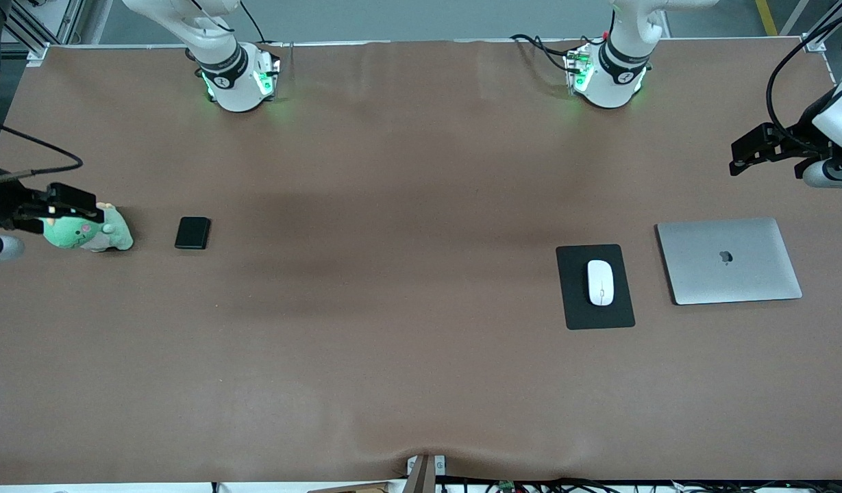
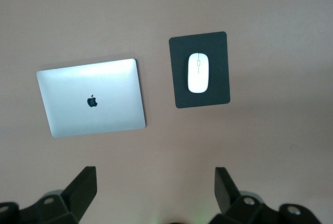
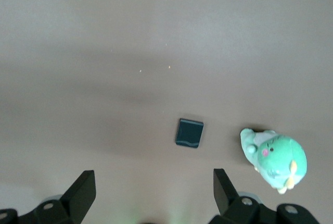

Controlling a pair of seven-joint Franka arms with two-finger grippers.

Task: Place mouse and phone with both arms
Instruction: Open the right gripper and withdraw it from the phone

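front view: mouse [image 1: 600, 282] sits on black mouse pad [image 1: 595, 286], toward left arm's end of worktop [image 1: 393, 308], just beside closed silver laptop [image 1: 728, 260]. phone [image 1: 192, 233] lies flat toward right arm's end, near green plush toy [image 1: 88, 229].
front view, grippers: left gripper [image 1: 753, 154] up over worktop edge, well apart from mouse. right gripper [image 1: 44, 209] up over plush toy, apart from phone.
left wrist view: fingers [image 2: 83, 187] spread wide, holding nothing. mouse [image 2: 198, 72] on pad [image 2: 200, 70], well clear of the fingers; laptop [image 2: 91, 97] beside pad.
right wrist view: fingers [image 3: 83, 190] spread wide, empty. phone [image 3: 189, 133] on bare worktop, apart from both fingers; plush toy [image 3: 274, 159] beside it.
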